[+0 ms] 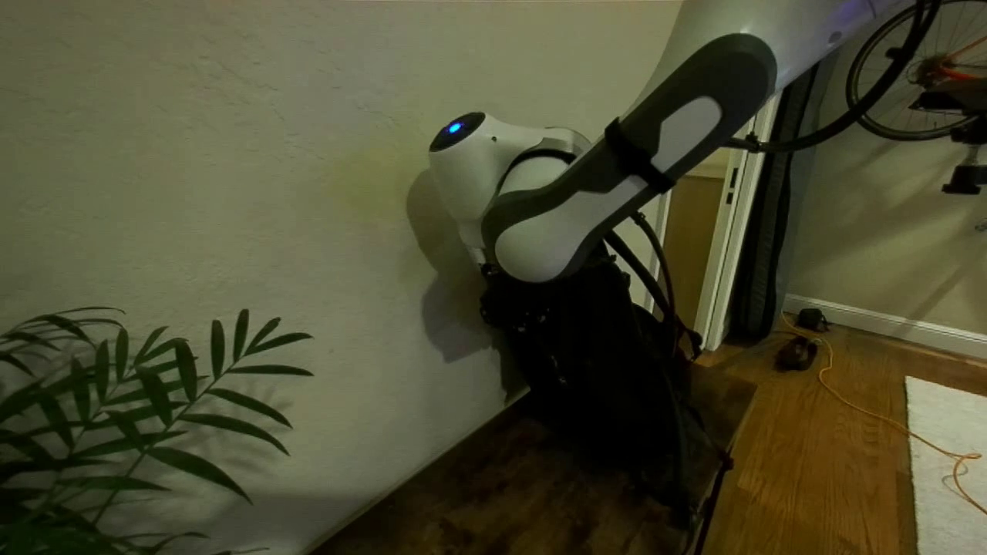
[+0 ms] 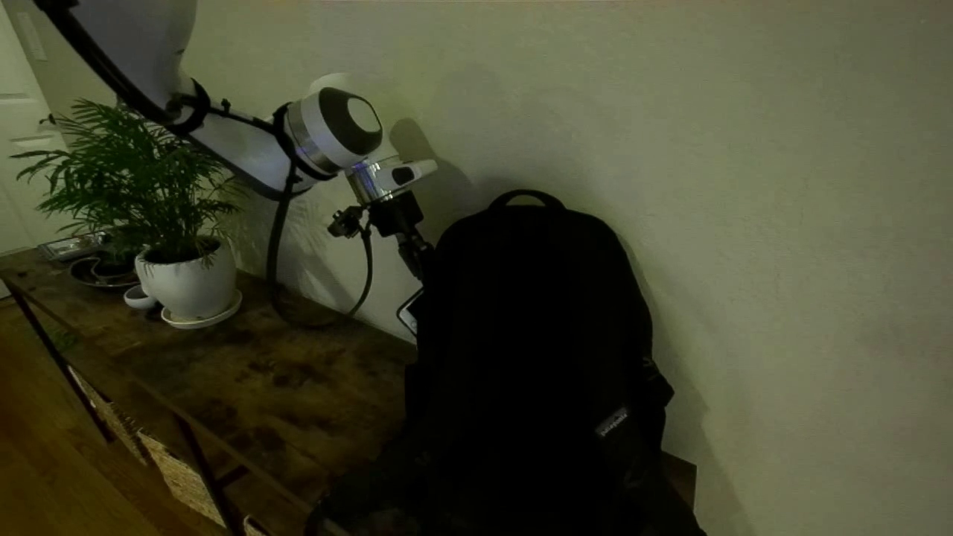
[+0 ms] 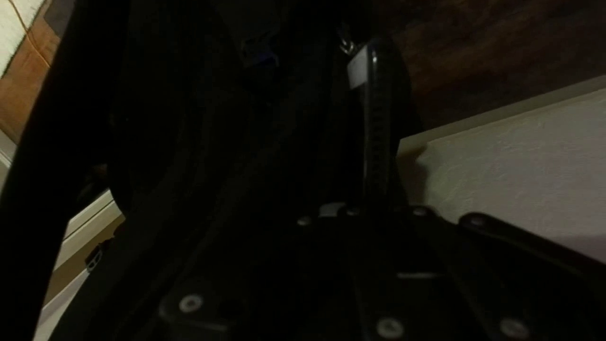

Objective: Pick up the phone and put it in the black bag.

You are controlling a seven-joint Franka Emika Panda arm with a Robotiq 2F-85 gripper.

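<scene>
The gripper [image 3: 376, 206] has the phone [image 3: 377, 123] in its grasp: in the wrist view the jaws stand narrow, one at each side of it, and it reaches out from them edge-on, close alongside black fabric. In an exterior view the phone's pale end [image 2: 408, 316] shows, tilted, at the side of the black backpack [image 2: 536, 335], which stands on the worktop [image 2: 260, 365] beside the wall [image 2: 782, 186]. The rest of the phone is hidden there, and the dark cloth does not reveal whether the two touch or whether any of the phone lies inside.

The grasp looks fresh, so the step in hand is most likely lifting the phone away from the backpack. Where the backpack opens, and how wide, cannot be made out in any view. The next move calls for drawing the phone up, clear of the backpack, with the jaws kept shut. Released too soon, it could slide down the outside onto the worktop; pressed against the cloth, it could twist in the grasp, so a slow lift seems wise.
</scene>
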